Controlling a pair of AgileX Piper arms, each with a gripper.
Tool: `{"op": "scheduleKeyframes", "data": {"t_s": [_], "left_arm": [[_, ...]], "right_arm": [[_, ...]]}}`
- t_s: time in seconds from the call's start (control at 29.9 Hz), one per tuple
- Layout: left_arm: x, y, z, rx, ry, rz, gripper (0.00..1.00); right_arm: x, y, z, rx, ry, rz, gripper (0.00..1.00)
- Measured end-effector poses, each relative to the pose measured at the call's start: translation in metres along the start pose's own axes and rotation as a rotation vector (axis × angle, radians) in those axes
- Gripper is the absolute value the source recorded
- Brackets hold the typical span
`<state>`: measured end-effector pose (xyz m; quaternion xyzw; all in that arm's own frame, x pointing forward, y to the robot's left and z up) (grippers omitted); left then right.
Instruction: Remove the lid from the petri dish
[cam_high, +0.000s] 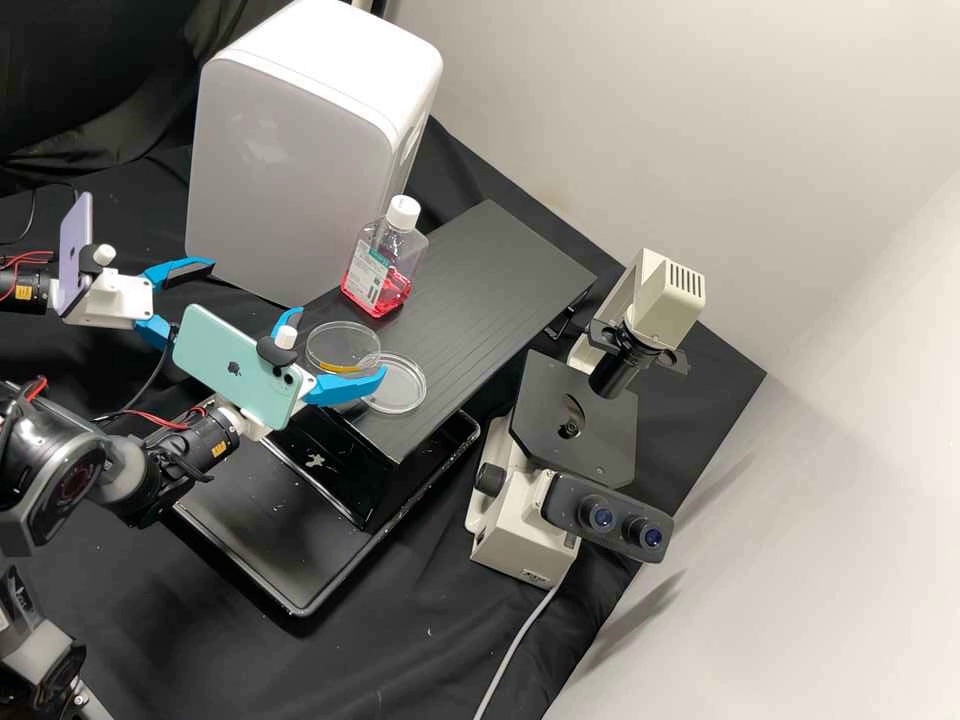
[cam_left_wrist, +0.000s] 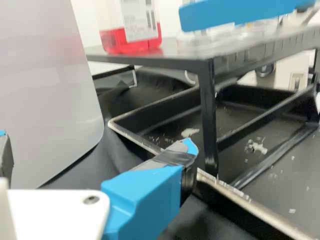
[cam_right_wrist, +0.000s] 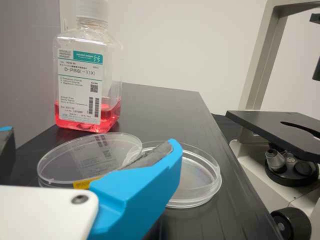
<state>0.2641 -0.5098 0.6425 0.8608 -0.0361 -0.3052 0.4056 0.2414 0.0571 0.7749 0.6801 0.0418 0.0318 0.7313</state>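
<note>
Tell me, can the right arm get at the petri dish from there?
Probably yes: the right tool sits open with a blue finger on either side of the petri dish, and nothing stands between them.

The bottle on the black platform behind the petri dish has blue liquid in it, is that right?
No, the liquid is red, not blue, as the right wrist view shows. The bottle does stand on the black platform behind the petri dish.

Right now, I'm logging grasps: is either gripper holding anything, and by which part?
Nothing is held; the right gripper has open fingers astride the petri dish.
</note>
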Motion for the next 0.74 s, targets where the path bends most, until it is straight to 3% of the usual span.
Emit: {"op": "scheduleKeyframes", "data": {"t_s": [0.23, 0.4, 0.57, 0.74], "left_arm": [[-0.002, 0.0056, -0.002, -0.029, 0.005, 0.018, 1.0], [-0.002, 0.0056, -0.002, -0.033, 0.005, 0.018, 1.0], [-0.002, 0.0056, -0.002, -0.033, 0.005, 0.018, 1.0], [-0.002, 0.0056, -0.002, -0.033, 0.005, 0.018, 1.0]], "right_arm": [[-0.003, 0.001, 0.003, -0.001, -0.015, 0.002, 1.0], [-0.008, 0.006, 0.002, -0.009, -0.014, 0.023, 1.0], [-0.016, 0.012, 0.002, -0.007, -0.034, 0.058, 1.0], [-0.023, 0.019, 0.014, 0.073, -0.056, 0.073, 1.0]]}}
